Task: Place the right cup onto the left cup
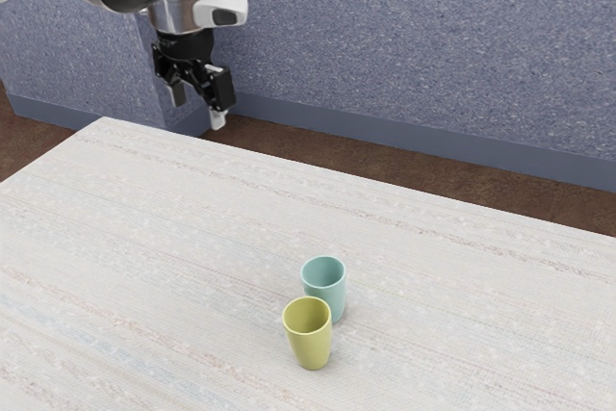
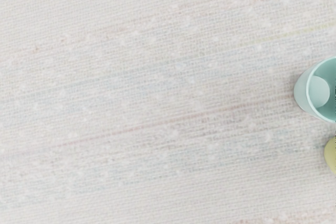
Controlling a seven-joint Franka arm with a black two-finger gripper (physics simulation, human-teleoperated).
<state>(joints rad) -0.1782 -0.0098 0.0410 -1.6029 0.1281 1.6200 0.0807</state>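
High at the exterior view's upper left, my gripper [image 1: 197, 111] hangs open, its two fingers wide apart with nothing between them, well away from both cups. A teal cup [image 1: 325, 288] and a yellow cup [image 1: 309, 336] stand upright near each other on the table; the yellow one is nearer the camera and hides part of the teal one. In the wrist view the teal cup [image 2: 311, 91] and a bit of the yellow cup [image 2: 331, 153] appear, both cut off by the picture's edge.
The pale, streaked table [image 1: 192, 228] spreads under and around the cups. Behind the table's far edge are a brown floor [image 1: 385, 168] and a blue speckled wall [image 1: 414, 36].
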